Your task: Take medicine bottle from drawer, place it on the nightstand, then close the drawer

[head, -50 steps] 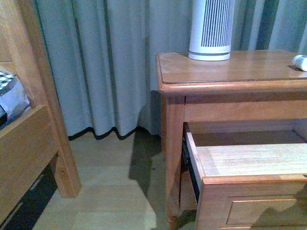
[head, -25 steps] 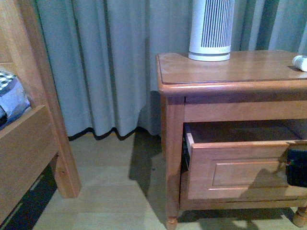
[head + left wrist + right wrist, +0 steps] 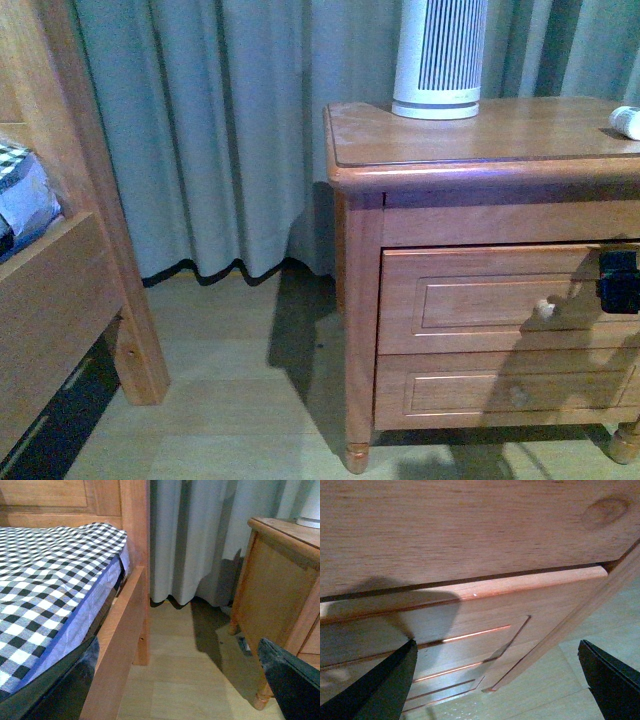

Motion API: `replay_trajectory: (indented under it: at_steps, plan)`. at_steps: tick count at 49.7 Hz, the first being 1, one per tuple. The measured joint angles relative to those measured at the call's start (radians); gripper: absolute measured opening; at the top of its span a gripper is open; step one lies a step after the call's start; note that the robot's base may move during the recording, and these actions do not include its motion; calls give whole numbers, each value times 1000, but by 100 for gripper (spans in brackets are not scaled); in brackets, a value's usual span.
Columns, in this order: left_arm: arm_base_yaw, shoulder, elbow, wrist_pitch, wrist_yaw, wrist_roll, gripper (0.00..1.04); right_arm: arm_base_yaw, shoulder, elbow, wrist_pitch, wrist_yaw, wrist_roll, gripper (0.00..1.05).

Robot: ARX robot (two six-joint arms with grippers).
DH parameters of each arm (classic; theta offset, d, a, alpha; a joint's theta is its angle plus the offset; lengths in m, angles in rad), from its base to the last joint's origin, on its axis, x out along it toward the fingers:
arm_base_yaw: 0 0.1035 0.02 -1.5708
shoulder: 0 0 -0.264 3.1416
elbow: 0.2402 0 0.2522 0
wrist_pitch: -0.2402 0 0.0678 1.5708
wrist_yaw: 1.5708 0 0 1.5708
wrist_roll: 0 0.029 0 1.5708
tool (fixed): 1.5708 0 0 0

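The nightstand (image 3: pixel 480 140) fills the right of the front view. Its top drawer (image 3: pixel 470 300) is pushed in, the front flush with the cabinet, round knob (image 3: pixel 544 308) showing. The medicine bottle (image 3: pixel 627 121) lies on the nightstand's top at the far right, cut by the frame edge. My right gripper (image 3: pixel 620 280) is a black shape against the drawer front, right of the knob. In the right wrist view the right gripper (image 3: pixel 495 685) is open, close to the drawer panel (image 3: pixel 470 625). My left gripper (image 3: pixel 185 690) hangs open over the floor between bed and nightstand (image 3: pixel 270 595).
A tall white slatted appliance (image 3: pixel 440 60) stands at the back of the nightstand top. A wooden bed frame (image 3: pixel 60 300) with a checked sheet (image 3: pixel 50 565) is at the left. Grey curtains (image 3: pixel 220 140) hang behind. The lower drawer (image 3: pixel 500 390) is shut.
The top drawer has slid from wide open to fully in. My right gripper has come into the front view, staying against the drawer front as it went in.
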Motion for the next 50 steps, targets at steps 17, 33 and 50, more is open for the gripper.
replay_trajectory:
  at_steps: [17, 33, 50]
  plan:
    - [0, 0, 0, 0, 0, 0, 98, 16, -109, -98, -77, -24, 63, 98]
    - [0, 0, 0, 0, 0, 0, 98, 36, -746, -565, -240, -56, 158, 98]
    - [0, 0, 0, 0, 0, 0, 98, 80, -1573, -835, -604, -30, 141, 98]
